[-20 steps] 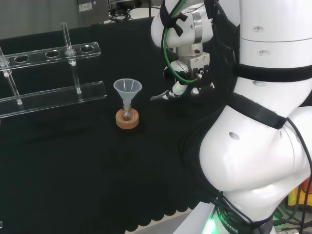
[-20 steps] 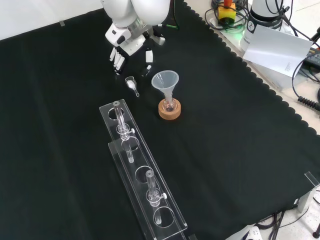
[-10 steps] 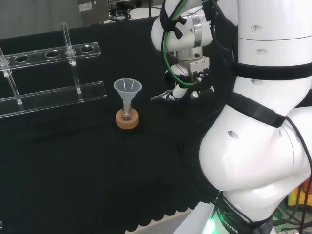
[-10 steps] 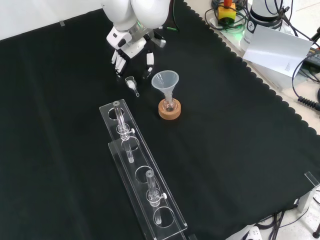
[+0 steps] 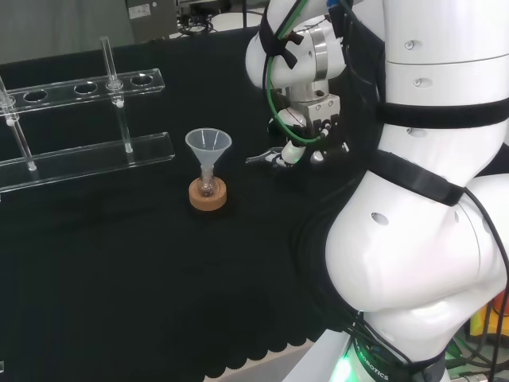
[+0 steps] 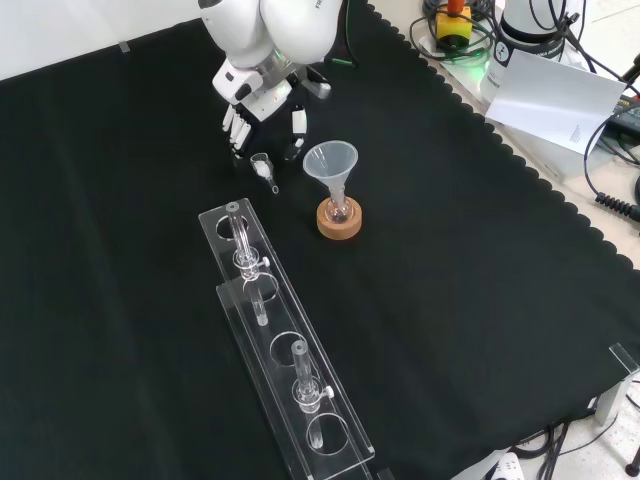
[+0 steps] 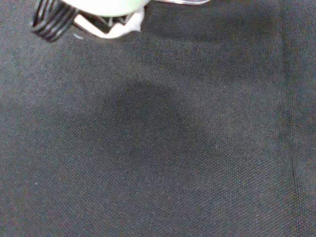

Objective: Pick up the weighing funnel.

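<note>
Currently, hand (image 6: 262,100): upper left-centre of the front view, under the white arm link (image 6: 270,25). Fingers (image 6: 233,124) are straight and point down, with the thumb (image 6: 298,119) set apart from them. The hand is spread and holds nothing.
Weighing funnel (image 6: 263,167): lies on the black-draped desk (image 6: 130,220), just below the fingertips in the front view and in line with the gap between fingers and thumb. Cannot tell whether a fingertip touches it.
Head view: the hand (image 5: 307,131) is upper centre, low over the desk. The weighing funnel (image 5: 261,158) lies at its left side.
Funnel (image 6: 331,160): upright, mouth up, with its stem in a small flask (image 6: 338,208) on a cork ring (image 6: 340,224). It stands just right of the weighing funnel in the front view, not touching it.
Rack (image 6: 290,370): clear plastic, running from centre to lower centre of the front view. Clear tubes (image 6: 240,235) stand in it.
Wrist view: cloth (image 7: 173,148) close up, with a blurred white part of the hand (image 7: 106,10) at the edge.
</note>
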{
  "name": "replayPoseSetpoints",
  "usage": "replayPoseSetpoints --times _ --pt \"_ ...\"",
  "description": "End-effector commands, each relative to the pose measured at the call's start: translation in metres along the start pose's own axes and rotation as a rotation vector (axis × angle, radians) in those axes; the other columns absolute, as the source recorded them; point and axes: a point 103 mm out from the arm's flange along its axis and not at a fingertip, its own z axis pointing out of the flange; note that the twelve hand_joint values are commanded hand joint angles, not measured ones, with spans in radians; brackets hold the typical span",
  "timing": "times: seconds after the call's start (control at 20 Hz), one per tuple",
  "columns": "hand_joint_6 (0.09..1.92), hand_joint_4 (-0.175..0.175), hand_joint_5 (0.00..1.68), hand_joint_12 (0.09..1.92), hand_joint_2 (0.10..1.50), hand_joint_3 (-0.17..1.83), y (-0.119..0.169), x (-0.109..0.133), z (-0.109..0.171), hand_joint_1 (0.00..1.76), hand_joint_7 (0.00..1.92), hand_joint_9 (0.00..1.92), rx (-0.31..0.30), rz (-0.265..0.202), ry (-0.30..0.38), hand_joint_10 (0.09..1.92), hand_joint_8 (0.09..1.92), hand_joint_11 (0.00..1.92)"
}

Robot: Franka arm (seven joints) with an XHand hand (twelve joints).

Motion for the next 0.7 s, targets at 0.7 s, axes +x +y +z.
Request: replayPoseSetpoints --times 0.7 --pt "0.62 -0.058 0.48 1.21 0.63 0.61 0.009 0.0086 0.0033 0.89 0.56 0.81 0.004 -0.002 -0.021 0.5 0.74 0.58"
